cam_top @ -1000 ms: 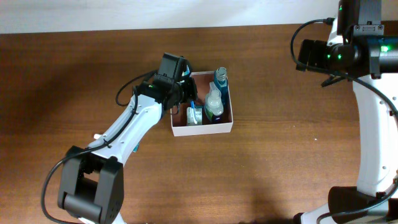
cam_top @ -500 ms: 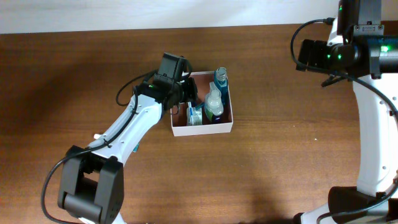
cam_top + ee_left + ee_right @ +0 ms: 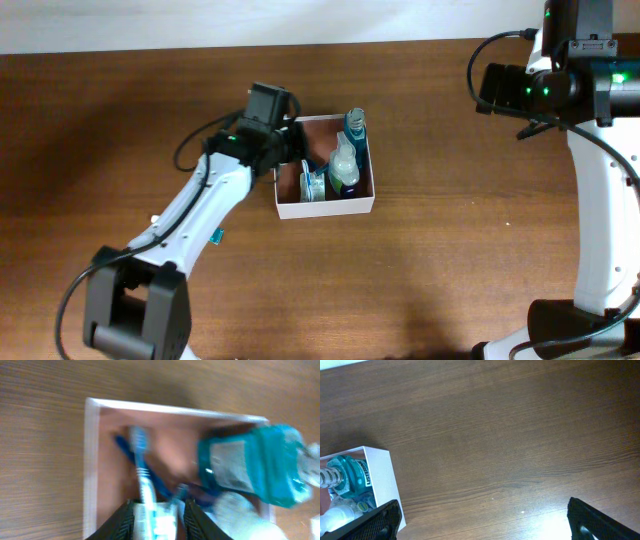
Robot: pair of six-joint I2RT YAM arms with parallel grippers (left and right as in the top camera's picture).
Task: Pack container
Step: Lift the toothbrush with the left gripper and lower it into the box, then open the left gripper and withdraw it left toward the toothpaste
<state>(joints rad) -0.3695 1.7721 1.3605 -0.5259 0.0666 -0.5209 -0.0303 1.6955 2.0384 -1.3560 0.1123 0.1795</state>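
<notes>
The left gripper (image 3: 290, 152) is still over the container (image 3: 325, 208), jaws partly open (toothbrush (image 3: 141, 467) inside).

Brown wooden table (image 3: 450, 250) (dark grain) carries the white container (image 3: 325, 208).

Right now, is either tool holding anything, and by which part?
The right tool holds nothing. The left tool straddles the handle end of the white-and-blue toothbrush lying in the white square box; whether it grips cannot be told.
</notes>
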